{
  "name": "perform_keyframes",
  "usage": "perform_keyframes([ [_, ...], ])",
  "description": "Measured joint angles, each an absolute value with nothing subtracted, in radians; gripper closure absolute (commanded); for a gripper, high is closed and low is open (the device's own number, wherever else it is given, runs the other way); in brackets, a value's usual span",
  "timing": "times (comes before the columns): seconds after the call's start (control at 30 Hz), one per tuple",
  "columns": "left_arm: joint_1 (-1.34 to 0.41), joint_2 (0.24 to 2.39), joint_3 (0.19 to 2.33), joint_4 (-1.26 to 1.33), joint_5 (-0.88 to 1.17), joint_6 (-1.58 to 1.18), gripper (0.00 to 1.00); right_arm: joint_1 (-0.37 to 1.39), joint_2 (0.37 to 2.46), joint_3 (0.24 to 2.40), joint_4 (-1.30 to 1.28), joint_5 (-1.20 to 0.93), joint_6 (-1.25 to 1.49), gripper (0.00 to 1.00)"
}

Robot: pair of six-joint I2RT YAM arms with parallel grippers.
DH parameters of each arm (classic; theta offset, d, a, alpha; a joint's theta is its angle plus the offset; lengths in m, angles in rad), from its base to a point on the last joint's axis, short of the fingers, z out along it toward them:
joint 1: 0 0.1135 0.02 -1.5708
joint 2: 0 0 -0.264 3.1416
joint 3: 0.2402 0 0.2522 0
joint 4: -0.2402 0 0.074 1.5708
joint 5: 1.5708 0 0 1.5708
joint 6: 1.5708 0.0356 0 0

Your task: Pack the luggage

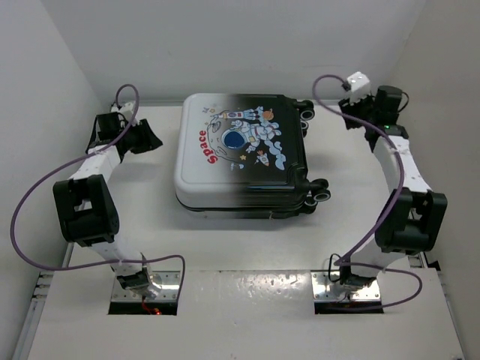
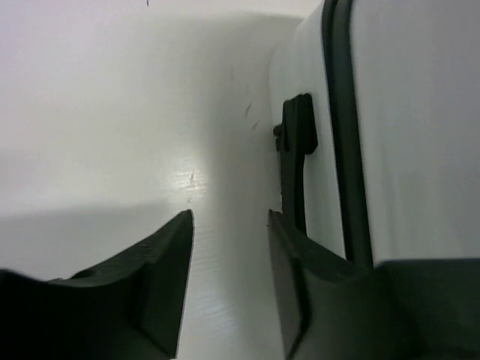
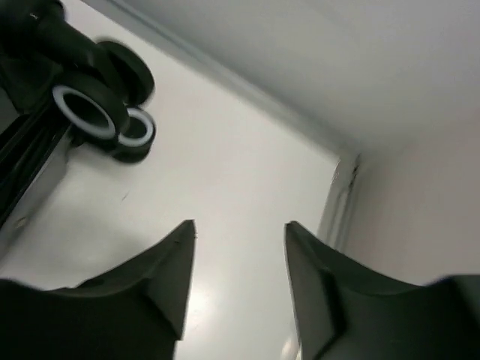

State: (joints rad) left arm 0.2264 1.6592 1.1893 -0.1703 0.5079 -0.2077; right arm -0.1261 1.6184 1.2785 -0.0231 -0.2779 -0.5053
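Left gripper and right gripper both gape empty beside the luggage (shut, centre frame); the left finger could snag its side handle.

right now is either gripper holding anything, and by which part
Nothing is held. The left gripper is open beside the black side handle of the white-to-black hard-shell suitcase; the right gripper is open near its black casters, touching nothing.

Left arm elbow-bent, left claw parted, empty, right arm and right claw likewise
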Motion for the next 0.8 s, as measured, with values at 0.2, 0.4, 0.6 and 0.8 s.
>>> perform_keyframes([
  [0.2, 0.204, 1.668, 1.093, -0.187, 0.512, -0.213, 0.49, -0.259, 1.588, 1.312, -0.383, -0.329, -0.155, 0.54],
  [0.4, 0.136, 1.667, 1.038, -0.207, 0.528, -0.214, 0.46, -0.308, 1.599, 1.248, -0.626, -0.47, 0.108, 0.54],
  [0.6, 0.104, 1.667, 1.017, -0.206, 0.547, -0.219, 0.46, -0.332, 1.598, 1.095, -0.706, -0.571, 0.274, 0.52],
  [0.8, 0.104, 1.716, 1.027, -0.19, 0.563, -0.246, 0.5, -0.331, 1.597, 0.984, -0.69, -0.621, 0.377, 0.52],
])
